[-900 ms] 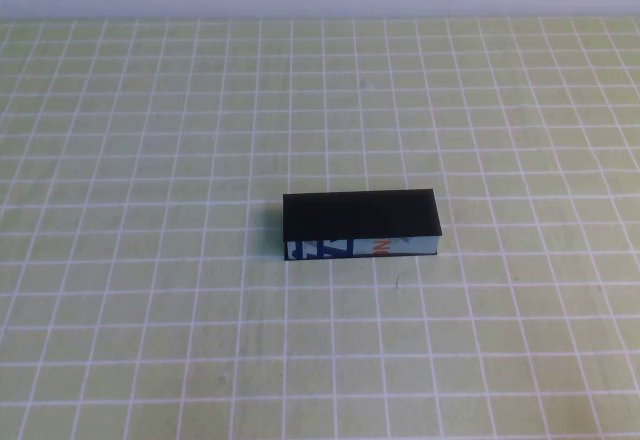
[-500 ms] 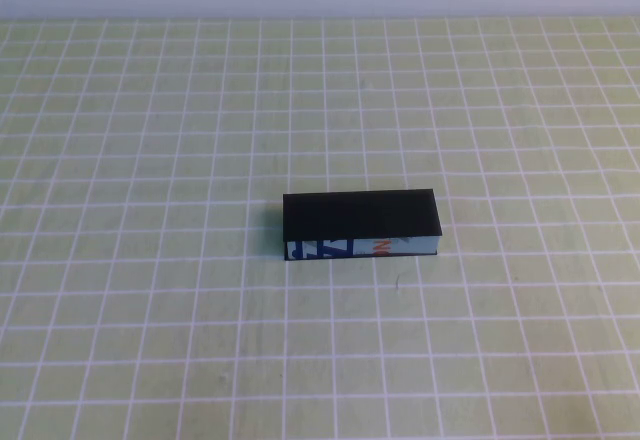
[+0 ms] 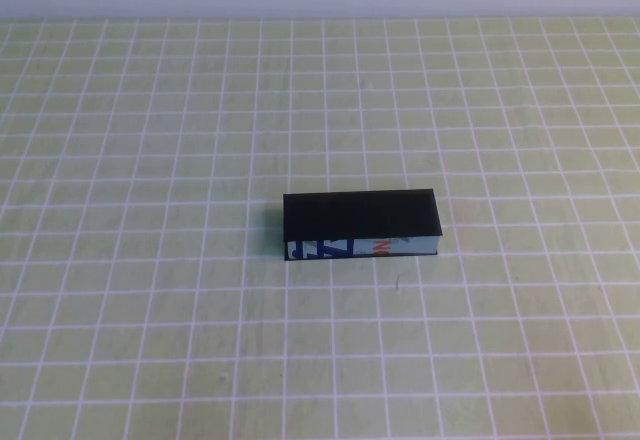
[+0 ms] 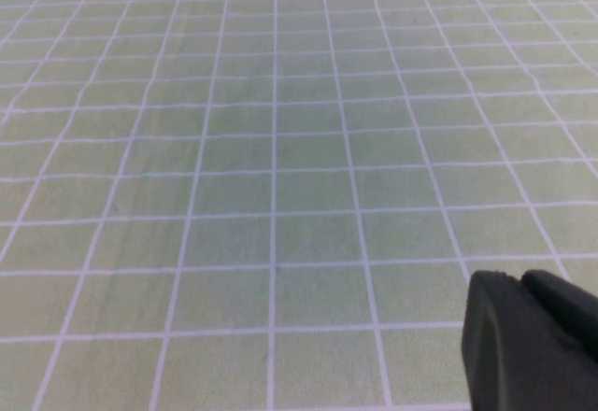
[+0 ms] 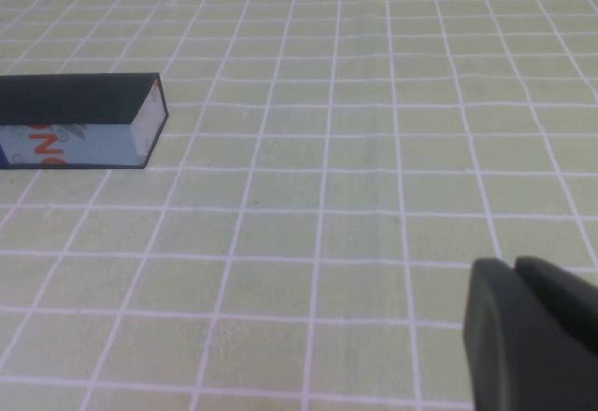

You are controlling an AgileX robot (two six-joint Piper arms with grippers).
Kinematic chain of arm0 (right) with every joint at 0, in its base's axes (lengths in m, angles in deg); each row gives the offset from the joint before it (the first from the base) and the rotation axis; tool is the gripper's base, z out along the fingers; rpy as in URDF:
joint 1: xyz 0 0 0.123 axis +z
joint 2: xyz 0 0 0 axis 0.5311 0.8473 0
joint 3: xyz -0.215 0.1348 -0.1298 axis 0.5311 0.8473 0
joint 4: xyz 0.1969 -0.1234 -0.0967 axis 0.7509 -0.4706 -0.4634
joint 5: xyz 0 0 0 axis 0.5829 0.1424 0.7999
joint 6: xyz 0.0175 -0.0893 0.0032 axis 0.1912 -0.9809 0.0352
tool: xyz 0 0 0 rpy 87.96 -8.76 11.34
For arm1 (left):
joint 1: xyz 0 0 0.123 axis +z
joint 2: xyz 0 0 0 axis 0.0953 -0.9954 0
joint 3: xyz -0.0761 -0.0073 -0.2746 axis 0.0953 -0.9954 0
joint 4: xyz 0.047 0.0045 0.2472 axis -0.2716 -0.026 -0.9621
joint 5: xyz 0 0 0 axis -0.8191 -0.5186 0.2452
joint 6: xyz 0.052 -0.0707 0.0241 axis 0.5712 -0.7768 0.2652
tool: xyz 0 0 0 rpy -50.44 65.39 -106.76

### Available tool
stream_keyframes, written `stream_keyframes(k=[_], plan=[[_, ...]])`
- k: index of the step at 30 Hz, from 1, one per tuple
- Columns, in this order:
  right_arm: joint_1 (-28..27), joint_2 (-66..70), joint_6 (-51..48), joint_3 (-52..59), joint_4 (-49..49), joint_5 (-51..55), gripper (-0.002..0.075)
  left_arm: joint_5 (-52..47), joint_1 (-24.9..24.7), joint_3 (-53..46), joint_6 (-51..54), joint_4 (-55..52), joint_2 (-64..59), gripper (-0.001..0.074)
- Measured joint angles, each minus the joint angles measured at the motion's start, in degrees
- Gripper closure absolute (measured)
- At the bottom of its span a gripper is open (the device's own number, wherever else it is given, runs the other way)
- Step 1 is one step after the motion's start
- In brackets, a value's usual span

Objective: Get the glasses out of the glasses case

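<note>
one glasses case point(image 3: 361, 224) lies on the green gridded mat point(image 3: 150, 160), near the middle of the table in the high view, and it is the only loose object there. no glasses show anywhere; the case's lid is down flat, so whatever is inside is hidden.

the case is a long black rectangular box lying with its length across the table. its top is plain matte black, and its front face, turned toward the robot, carries a white strip with blue shapes on the left part and a small orange mark further right. in the right wrist view the case point(image 5: 79, 120) shows one end (the short side looks pale and edged in black).

two grippers, neither seen from the high camera. the left gripper point(image 4: 533, 341) appears only as a dark tip at the corner of its own wrist view, above bare mat, and i cannot tell its opening. the right gripper point(image 5: 533, 332) shows likewise, well apart from the case, and its opening cannot be told either.
</note>
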Motion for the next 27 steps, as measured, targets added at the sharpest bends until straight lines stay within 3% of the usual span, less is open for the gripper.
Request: stream_keyframes(k=[11,19,23,27], plan=[[0.0,0.0,0.0,0.0,0.0,0.0,0.0743,0.36,0.0,0.0,-0.12,0.69,0.0,0.0739],[0.0,0.0,0.0,0.0,0.0,0.0,0.0743,12.73,0.0,0.0,-1.6,18.98,0.0,0.0739],[0.0,0.0,0.0,0.0,0.0,0.0,0.0743,17.3,0.0,0.0,-2.0,22.59,0.0,0.0739],[0.0,0.0,0.0,0.0,0.0,0.0,0.0743,13.53,0.0,1.55,-4.64,25.42,-1.07,0.0739]])
